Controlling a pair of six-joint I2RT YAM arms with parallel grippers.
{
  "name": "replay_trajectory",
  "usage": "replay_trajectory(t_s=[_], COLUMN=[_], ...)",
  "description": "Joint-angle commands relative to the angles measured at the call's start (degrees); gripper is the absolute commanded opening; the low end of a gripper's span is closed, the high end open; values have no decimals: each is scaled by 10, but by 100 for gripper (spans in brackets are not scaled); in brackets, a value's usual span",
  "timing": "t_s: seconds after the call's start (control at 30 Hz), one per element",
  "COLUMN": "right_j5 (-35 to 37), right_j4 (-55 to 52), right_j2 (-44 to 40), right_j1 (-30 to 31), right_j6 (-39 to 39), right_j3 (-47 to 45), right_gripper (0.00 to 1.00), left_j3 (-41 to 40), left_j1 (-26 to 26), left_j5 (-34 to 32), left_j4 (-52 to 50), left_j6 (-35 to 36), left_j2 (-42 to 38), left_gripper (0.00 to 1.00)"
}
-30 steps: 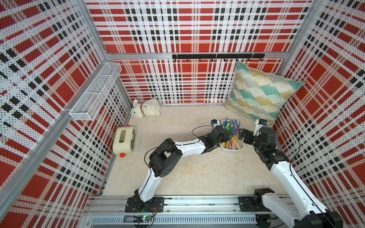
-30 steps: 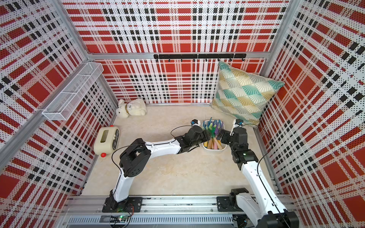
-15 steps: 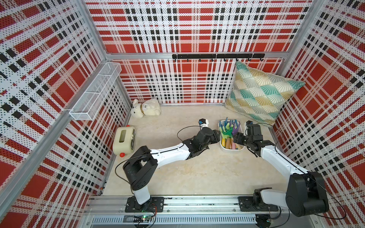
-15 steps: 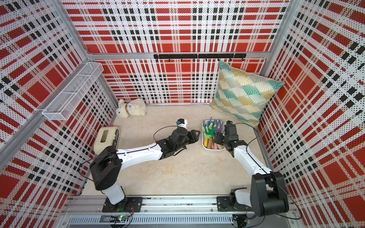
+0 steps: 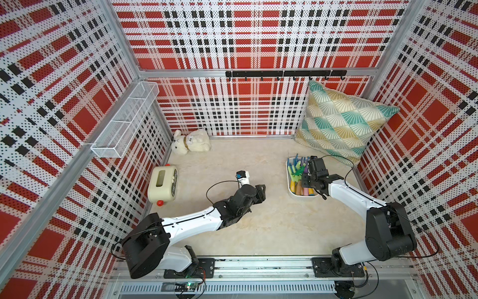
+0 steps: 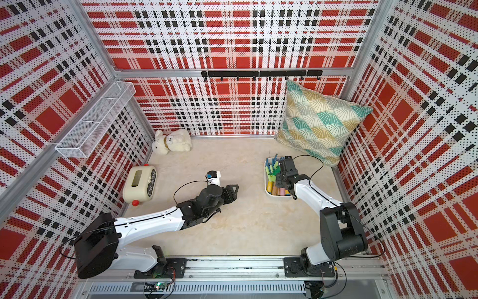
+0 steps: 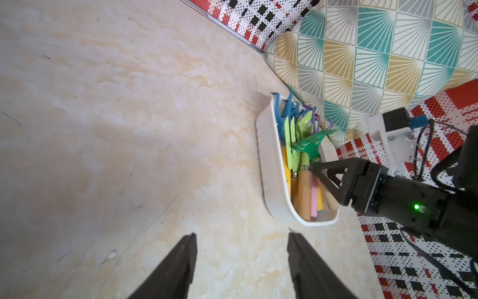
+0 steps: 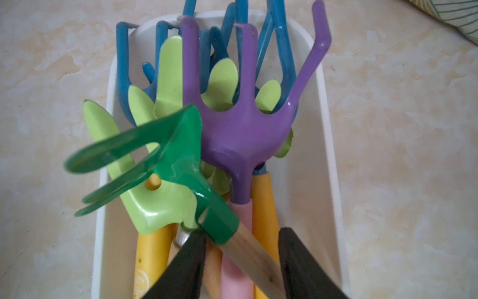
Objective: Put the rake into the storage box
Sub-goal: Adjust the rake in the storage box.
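Green rake (image 8: 186,178) atop other rakes (image 8: 232,137) | right fingers (image 8: 186,266) spread astride it | left fingers (image 7: 176,269) spread

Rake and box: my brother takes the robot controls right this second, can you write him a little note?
Left gripper: open, empty, above the floor, away from the box.
Right gripper: over the box, jaws either side of the green rake at its wooden handle; pinching or not, I cannot tell.
Done: rake is in the box on top of the other tools, head tilted up.
To do: probably settle it flat, let go, pull back.
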Motion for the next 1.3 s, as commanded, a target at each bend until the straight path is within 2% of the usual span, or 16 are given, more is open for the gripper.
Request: replay_trajectory(t_s=[0.0,0.2,0.3,0.33,0.4,0.43,0.57,0.67,0.8,0.87,0.9,1.03,1.17,1.27], right_j5=[14,2,2,-19,-34,-37,-27,-42,-97,-115,-122,-118,-36,51], right_j4=[-18,-18,-11,-9,-5,-5,-1,4,22,27,30,37,61,88], right_j2=[21,40,38,36,32,30,-3,-55,-139,-180,-199,-267,-347,-394], right_j1=[9,11,11,11,11,11,11,12,21,30,36,54,57,57], right_j6=[-13,-14,-6,-3,1,4,9,13,28,33,34,32,49,60], right_j3=[19,38,42,44,48,49,35,14,-19,-30,-34,-47,-78,-108], right_gripper=[49,37,35,36,42,49,66,74,85,96,100,100,100,100], left_j3=[-17,-31,-31,-31,-30,-29,-36,-47,-53,-52,-51,-52,-85,-104], left_j1=[5,14,15,15,15,15,13,12,10,10,9,2,12,69], left_j5=[-20,-19,-20,-22,-25,-27,-39,-47,-63,-74,-81,-155,-200,-195], left_j4=[2,1,-2,-3,-6,-8,-12,-5,0,-3,-7,-51,-51,-57], left_j6=[-2,1,5,5,7,9,19,25,45,62,71,97,147,173], left_j2=[-32,-53,-59,-61,-64,-65,-78,-94,-118,-132,-141,-185,-259,-311], left_gripper=[62,63,63,63,63,63,65,69,74,79,97,99,99,99])
